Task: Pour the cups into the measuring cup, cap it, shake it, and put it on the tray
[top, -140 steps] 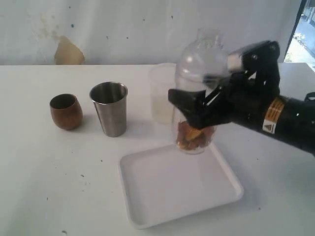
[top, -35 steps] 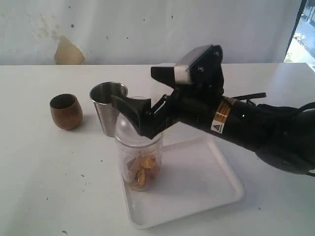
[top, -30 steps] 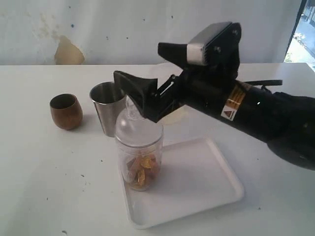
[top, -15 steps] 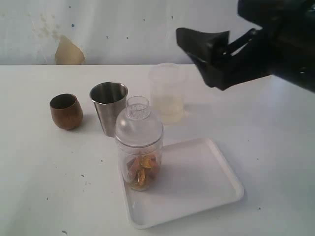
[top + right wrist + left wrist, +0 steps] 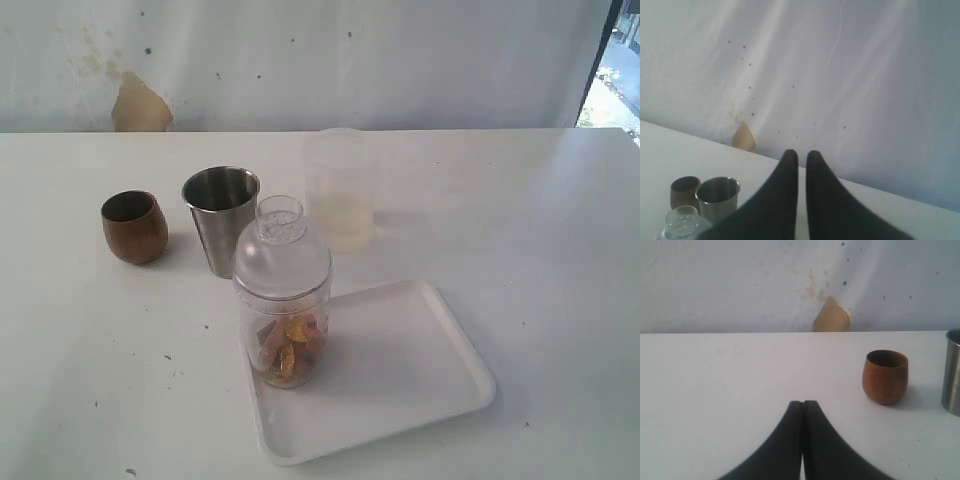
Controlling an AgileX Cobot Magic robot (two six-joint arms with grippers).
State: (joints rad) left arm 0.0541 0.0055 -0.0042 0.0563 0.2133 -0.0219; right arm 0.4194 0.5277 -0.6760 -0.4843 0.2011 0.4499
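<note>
Bench: white, speckled, fills the exterior view. No arm shows in that view.

Tray: white with a low rim, lying flat at 5 o'clock of the bench's centre.

Measuring cup: upright, long axis vertical. Its base is on the tray at the tray's 9 o'clock edge, just inside the rim. Domed cap is seated on it, with a short clear neck on top. Gold-brown pieces are heaped in the bottom. Judged: pouring, capping, shaking and set-down all look done.

Frosted cup: on bare bench at 1 o'clock of the measuring cup, apart from it.
Steel tumbler: at 11 o'clock, near but not touching.
Wooden cup: at 10 o'clock, well apart.
Both task cups stand upright.

Right tool: jaws drawn to a thin slit, nothing between them. It faces the wall. Its camera catches the cap's neck, the tumbler and the wooden cup, all well clear of the fingers.

Left tool: jaws pressed together, empty, over bare bench. It sees the wooden cup and the tumbler's edge, but no measuring cup.

Judged: the right arm is better placed for any regrasp, coming side-on to the vertical body.

Hard to tell:
- Graduation marks cannot be made out.
- The tumbler and wooden cup are dark inside, so emptiness is unconfirmed.
- The pale band low in the frosted cup could be liquid or glare.
</note>
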